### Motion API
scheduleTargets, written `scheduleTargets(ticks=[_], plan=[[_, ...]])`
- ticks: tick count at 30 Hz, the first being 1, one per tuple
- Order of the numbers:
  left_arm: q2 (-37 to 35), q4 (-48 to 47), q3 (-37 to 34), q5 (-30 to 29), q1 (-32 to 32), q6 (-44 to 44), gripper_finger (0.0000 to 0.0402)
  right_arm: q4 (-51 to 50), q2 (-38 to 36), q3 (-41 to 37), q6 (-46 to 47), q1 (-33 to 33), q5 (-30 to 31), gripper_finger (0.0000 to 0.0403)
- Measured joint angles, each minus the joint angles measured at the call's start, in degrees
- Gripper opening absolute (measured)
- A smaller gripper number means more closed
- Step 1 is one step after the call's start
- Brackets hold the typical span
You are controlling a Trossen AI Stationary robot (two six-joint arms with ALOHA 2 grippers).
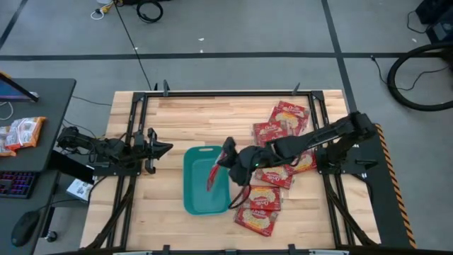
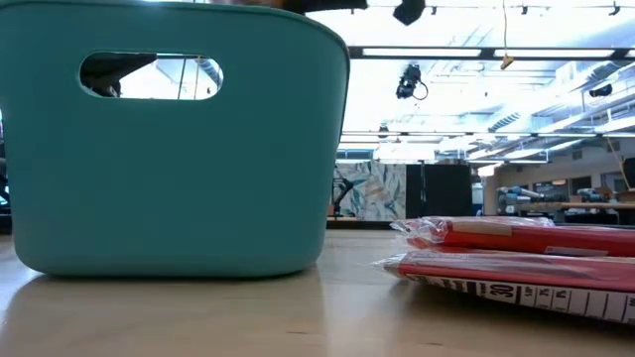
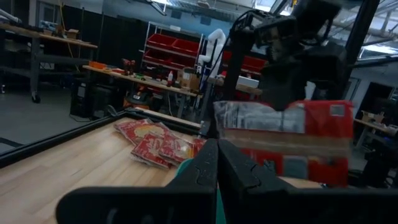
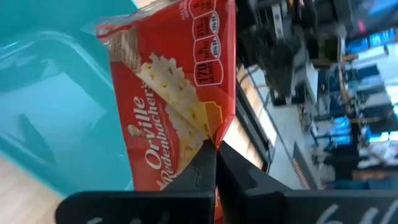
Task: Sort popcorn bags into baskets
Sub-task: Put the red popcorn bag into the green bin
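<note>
My right gripper (image 1: 228, 151) reaches out over the teal-green basket (image 1: 205, 180) and is shut on one red popcorn bag (image 1: 214, 174). That bag (image 4: 174, 106) fills the right wrist view, with the basket (image 4: 43, 106) open behind it. The left wrist view shows the same bag (image 3: 286, 140) under the right arm. Several more popcorn bags (image 1: 272, 176) lie flat on the wood to the right of the basket. In the low view the basket (image 2: 169, 149) stands close, with stacked bags (image 2: 516, 260) beside it. My left gripper (image 1: 159, 149) waits, shut, left of the basket. My right gripper pinches the popcorn bag between its two fingers at one side edge (image 4: 208, 134). The fingers come from the table's right, slanting down. The bag is lifted clear and hangs tilted below the fingers, over the open basket.
Two bags (image 1: 287, 117) lie near the table's far right, the others in a loose row down to the near edge (image 1: 255, 221). A paler orange-and-white snack packet (image 1: 21, 133) sits on a dark side desk, left of the table. Bare wood shows between my left gripper and the far edge.
</note>
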Motion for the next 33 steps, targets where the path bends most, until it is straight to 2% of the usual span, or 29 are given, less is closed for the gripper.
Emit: scheduleTargets(ticks=[7, 10, 14, 17, 26, 29, 33], plan=[[0.0, -0.04, 0.0, 0.02, 0.0, -0.21, 0.0007, -1.28, 7.11, 3.66, -11.07, 0.72, -5.25, 0.0007], [0.0, -0.04, -0.02, 0.02, 0.0, -0.2, 0.0007, -2.76, 10.0, 3.66, -15.67, 0.72, -4.04, 0.0007], [0.0, -0.05, -0.02, 0.03, 0.0, -0.29, 0.0007, -2.91, 13.05, 3.66, -17.13, 0.76, -0.88, 0.0009], [0.0, -0.07, 0.0, 0.03, 0.0, -0.63, 0.0007, -3.11, 14.86, 3.66, -17.27, 0.92, 0.77, 0.0026], [0.0, -0.11, 0.0, 0.03, -0.01, -0.59, 0.0007, -2.41, 15.38, 3.64, -15.72, 0.98, 3.12, 0.0123], [0.0, -0.11, -0.01, 0.04, 0.0, -0.61, 0.0007, -1.57, 13.85, 3.64, -12.14, 0.98, 6.01, 0.0142], [0.0, -0.15, 0.0, 0.68, -0.01, -1.26, 0.0007, -5.64, 11.22, 3.64, -6.66, 0.98, 9.15, 0.0151]])
